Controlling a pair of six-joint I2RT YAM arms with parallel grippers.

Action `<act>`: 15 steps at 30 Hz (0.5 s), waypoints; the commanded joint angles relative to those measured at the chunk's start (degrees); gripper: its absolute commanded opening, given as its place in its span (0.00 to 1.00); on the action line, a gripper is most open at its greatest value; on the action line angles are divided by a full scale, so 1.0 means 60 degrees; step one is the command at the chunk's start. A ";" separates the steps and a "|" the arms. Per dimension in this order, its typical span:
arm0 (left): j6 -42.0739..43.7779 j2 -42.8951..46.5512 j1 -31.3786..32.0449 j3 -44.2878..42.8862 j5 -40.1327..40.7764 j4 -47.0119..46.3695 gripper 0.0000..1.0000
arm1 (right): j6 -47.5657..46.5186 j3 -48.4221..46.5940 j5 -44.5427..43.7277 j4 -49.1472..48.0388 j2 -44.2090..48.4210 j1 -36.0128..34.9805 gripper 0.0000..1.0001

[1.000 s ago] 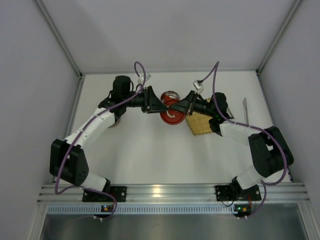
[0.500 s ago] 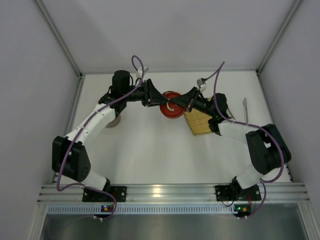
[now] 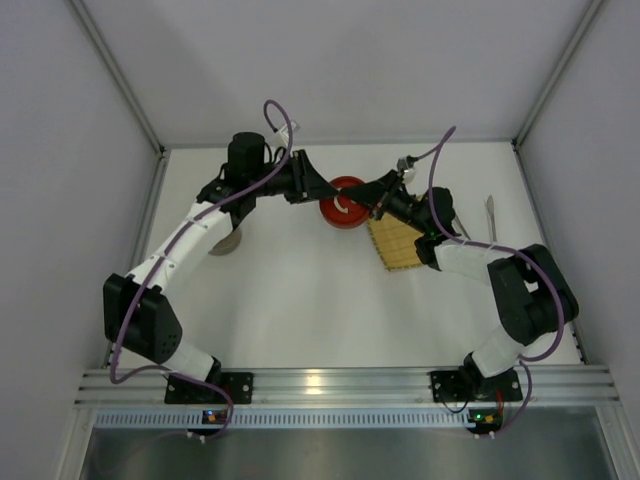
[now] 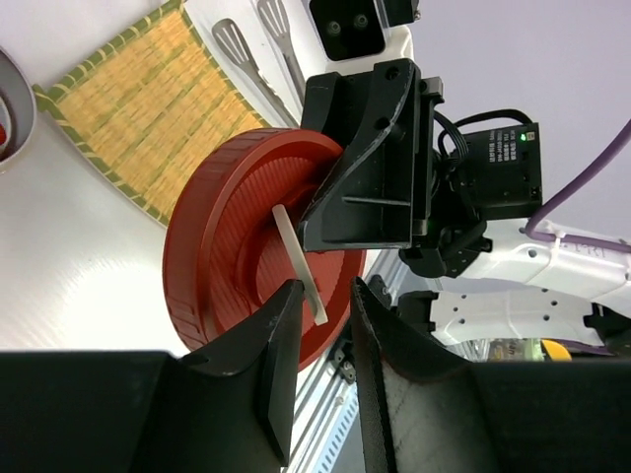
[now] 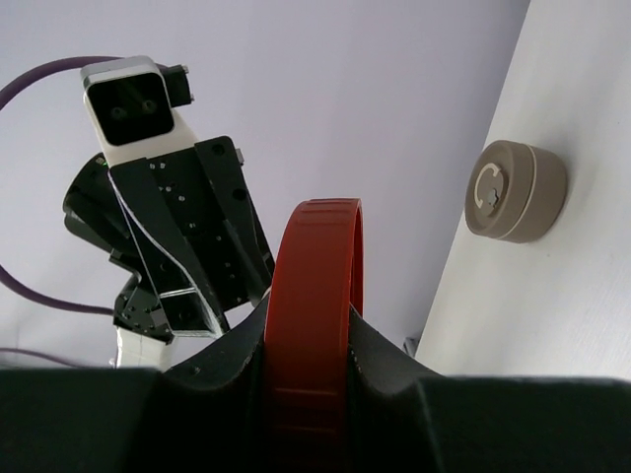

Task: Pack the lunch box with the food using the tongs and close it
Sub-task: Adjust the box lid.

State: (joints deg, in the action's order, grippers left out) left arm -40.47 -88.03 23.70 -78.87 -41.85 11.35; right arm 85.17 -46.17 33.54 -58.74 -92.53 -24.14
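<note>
A round red lid (image 3: 343, 205) hangs on edge above the table's middle. My right gripper (image 5: 308, 325) is shut on its rim (image 5: 317, 296). From the left, my left gripper (image 4: 325, 296) faces the lid's flat side (image 4: 222, 261), jaws narrowly apart around the end of the lid's white handle (image 4: 296, 251). The silver tongs (image 3: 490, 215) lie on the table at the far right, their tips (image 4: 240, 51) beyond the mat. A grey tin rim (image 4: 18, 108) at the left edge has something red inside. The sushi rolls are out of view.
The yellow bamboo mat (image 3: 395, 245) lies under the right arm, just right of the lid. A closed beige round tin (image 5: 515, 190) stands at the left, half hidden by the left arm (image 3: 228, 242). White walls enclose the table on three sides.
Both grippers and the red lid have shifted toward the back wall. The left gripper's jaws have narrowed around the white handle.
</note>
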 commanded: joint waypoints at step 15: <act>0.0679 -0.0124 0.0444 -0.0127 0.0147 0.0172 0.22 | -0.0527 -0.1138 0.0885 -0.1226 0.0202 -0.0517 0.00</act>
State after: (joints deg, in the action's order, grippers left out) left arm -38.61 -88.64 24.51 -79.40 -40.60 10.87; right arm 82.85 -48.18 35.38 -59.55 -92.77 -24.95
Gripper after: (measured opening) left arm 0.239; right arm 0.220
